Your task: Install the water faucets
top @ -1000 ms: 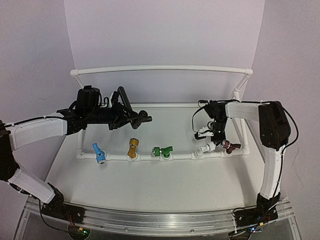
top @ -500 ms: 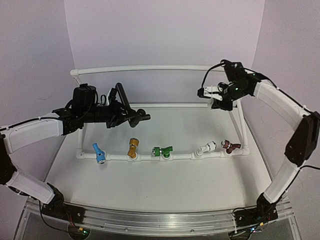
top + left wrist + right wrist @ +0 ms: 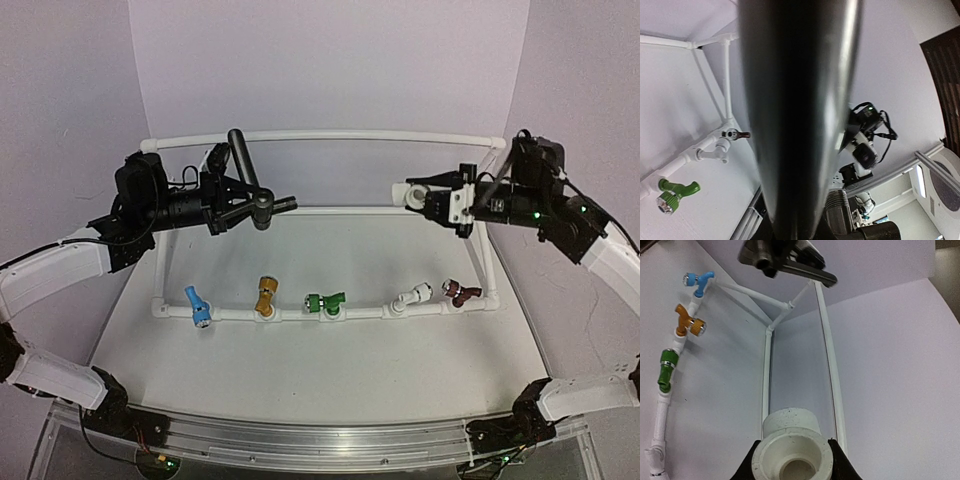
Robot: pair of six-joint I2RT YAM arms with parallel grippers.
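Observation:
My left gripper (image 3: 228, 196) is shut on the dark grey-black water faucet (image 3: 262, 204) and holds it in the air above the table's back left. Its long lever handle (image 3: 238, 155) points up and fills the middle of the left wrist view (image 3: 800, 115). Opposite it, my right gripper (image 3: 438, 201) holds the small white pipe fitting (image 3: 414, 194) at about the same height, pointing left toward the faucet across a clear gap. In the right wrist view the fitting (image 3: 792, 450) sits between my black fingers (image 3: 746, 467), with the dark faucet (image 3: 785, 260) far ahead.
A white PVC pipe frame (image 3: 320, 137) stands on the table. Its front rail (image 3: 365, 313) carries blue (image 3: 196, 305), yellow (image 3: 265, 295), green (image 3: 325, 302), white (image 3: 411, 296) and brown (image 3: 462, 293) faucets, below both grippers.
My right gripper has risen from the front rail to the back right and turned left with the fitting. My left gripper has lifted the dark faucet higher and further back.

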